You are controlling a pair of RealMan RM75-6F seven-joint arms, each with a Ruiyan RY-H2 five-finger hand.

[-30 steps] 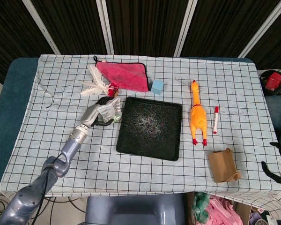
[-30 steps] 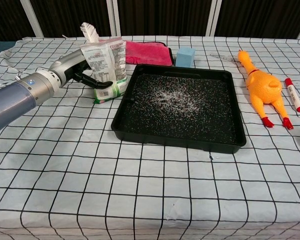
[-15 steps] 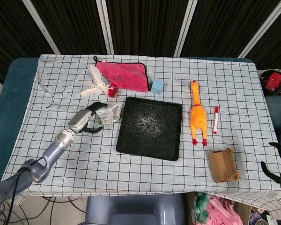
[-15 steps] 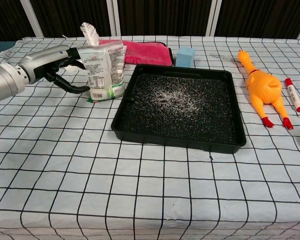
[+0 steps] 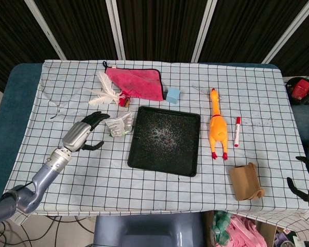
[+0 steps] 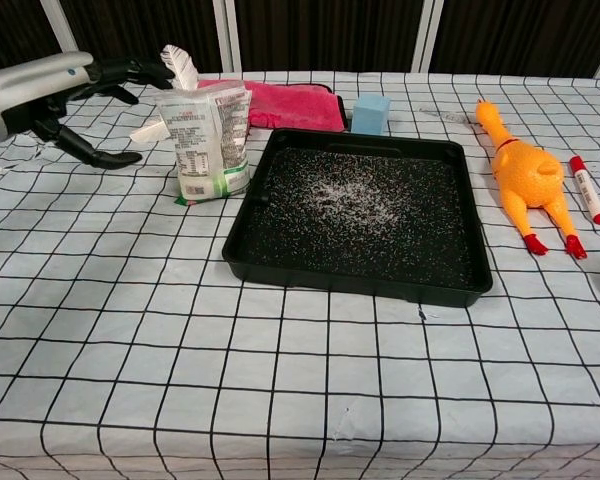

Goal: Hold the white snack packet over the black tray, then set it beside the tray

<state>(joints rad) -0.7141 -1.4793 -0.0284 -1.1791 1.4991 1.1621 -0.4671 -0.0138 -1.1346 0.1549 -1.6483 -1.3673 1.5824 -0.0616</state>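
Note:
The white snack packet [image 5: 119,124] [image 6: 208,142] stands on the checked cloth just left of the black tray [image 5: 166,140] [image 6: 360,212], close to its left rim. My left hand [image 5: 84,133] [image 6: 75,100] hovers to the packet's left, apart from it, fingers spread and holding nothing. At the far right edge of the head view a small part of my right hand [image 5: 305,177] shows over the table's edge; its fingers are too little seen to judge.
Behind the packet lie a white feather [image 5: 102,89] and a pink cloth [image 5: 136,82]. A blue block [image 5: 172,94] sits behind the tray. A rubber chicken [image 5: 217,125], a red marker [image 5: 237,130] and a brown pouch [image 5: 245,181] lie to the tray's right.
My left hand let go of the packet and drew back to the left and upward. The packet now stands alone beside the tray.

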